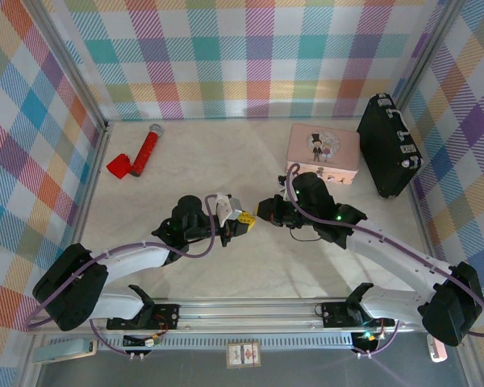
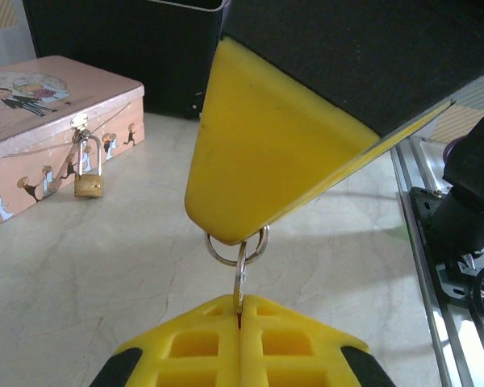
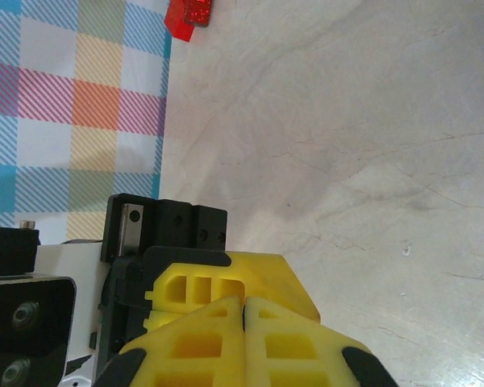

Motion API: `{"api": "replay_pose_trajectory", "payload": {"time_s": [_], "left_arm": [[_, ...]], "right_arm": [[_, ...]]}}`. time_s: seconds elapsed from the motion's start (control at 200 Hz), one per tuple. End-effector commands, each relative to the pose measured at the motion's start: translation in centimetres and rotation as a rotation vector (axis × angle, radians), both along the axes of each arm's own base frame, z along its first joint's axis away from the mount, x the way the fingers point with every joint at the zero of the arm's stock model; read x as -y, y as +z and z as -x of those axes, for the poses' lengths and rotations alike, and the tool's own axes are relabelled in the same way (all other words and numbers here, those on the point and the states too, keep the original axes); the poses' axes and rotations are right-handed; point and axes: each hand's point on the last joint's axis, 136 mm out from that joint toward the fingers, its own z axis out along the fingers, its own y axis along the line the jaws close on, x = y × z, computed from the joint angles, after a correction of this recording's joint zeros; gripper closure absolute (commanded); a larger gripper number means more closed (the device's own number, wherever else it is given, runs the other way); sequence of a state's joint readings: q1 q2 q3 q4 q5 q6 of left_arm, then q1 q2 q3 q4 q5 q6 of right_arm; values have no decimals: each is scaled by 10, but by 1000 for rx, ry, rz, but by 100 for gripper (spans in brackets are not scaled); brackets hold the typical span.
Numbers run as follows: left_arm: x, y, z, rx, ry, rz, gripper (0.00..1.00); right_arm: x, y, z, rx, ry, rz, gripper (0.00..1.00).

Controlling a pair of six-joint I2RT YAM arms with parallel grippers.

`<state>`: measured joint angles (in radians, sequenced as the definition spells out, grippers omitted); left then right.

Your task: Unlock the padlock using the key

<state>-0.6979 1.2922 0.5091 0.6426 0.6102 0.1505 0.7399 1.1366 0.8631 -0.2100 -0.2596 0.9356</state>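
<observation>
L gripper (image 2: 240, 310): closed on key (image 2: 239, 280), blade pinched right at its tips
R gripper (image 2: 228, 232): closed too, looks clamped on ring (image 2: 216, 248) just above
padlock (image 2: 89, 185): ahead-right of L gripper, well apart, hanging on pink tin (image 2: 32, 121)
risk: both arms tugging = key twists/slips; thin sliver, tiny grip, could drop b4 reaching padlock

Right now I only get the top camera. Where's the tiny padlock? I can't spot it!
Observer: The padlock hangs from the clasp on the front of the pink tin.
Operator: Does the left gripper have the key?
Observer: Yes. The left gripper is shut on the key, a thin sliver pinched between its yellow fingertips.
Operator: What's the right one doing?
Observer: The right gripper is shut on the key ring just above, so both hold it.
</observation>
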Motion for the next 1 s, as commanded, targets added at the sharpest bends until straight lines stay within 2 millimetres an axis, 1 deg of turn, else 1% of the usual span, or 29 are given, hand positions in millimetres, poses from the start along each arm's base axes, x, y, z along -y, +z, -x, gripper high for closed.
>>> {"api": "replay_pose_trajectory", "payload": {"time_s": [0.0, 0.07, 0.16, 0.225, 0.27, 0.345, 0.44, 0.49, 0.505, 0.55, 0.6, 0.645, 0.77, 0.91, 0.955, 0.995], "left_arm": [[2, 18, -2, 29, -22, -1, 100], [2, 13, -3, 7, -29, -62, 100], [-3, 5, -6, -2, -5, -137, 100], [-8, -1, -8, -1, 12, -195, 100], [-12, -11, -10, -15, 19, -269, 100], [-21, -26, -20, -43, 68, -407, 100], [-27, -38, -26, -53, 73, -538, 100], [-26, -36, -29, -38, 61, -567, 100], [-28, -40, -26, -55, 51, -591, 100], [-27, -39, -27, -54, 35, -609, 100], [-23, -35, -24, -49, -6, -620, 100], [-20, -33, -19, -33, -60, -633, 100], [-19, -36, 6, 39, -239, -713, 100], [-19, -32, 18, 30, -322, -763, 100], [-18, -33, 23, 28, -351, -772, 100], [-16, -33, 26, 28, -369, -778, 100]], "right_arm": [[8, -3, 2, 47, 2, 49, 96], [13, -6, -1, 121, 27, 110, 82], [29, -15, -8, 226, 30, 231, 70], [43, -21, -13, 313, 11, 297, 65], [47, -22, -15, 396, 22, 315, 61], [54, -25, -16, 532, 29, 331, 56], [57, -21, -15, 703, 42, 312, 50], [57, -17, -11, 789, 58, 291, 45], [56, -16, -10, 812, 62, 286, 43], [56, -14, -8, 864, 75, 275, 40], [53, -14, -3, 903, 111, 262, 39], [46, -12, 6, 940, 180, 229, 40], [29, -13, 35, 1003, 360, 125, 41], [24, -14, 45, 1041, 379, 33, 40], [22, -13, 49, 1049, 394, 3, 43], [20, -15, 52, 1044, 406, -16, 48]]}}
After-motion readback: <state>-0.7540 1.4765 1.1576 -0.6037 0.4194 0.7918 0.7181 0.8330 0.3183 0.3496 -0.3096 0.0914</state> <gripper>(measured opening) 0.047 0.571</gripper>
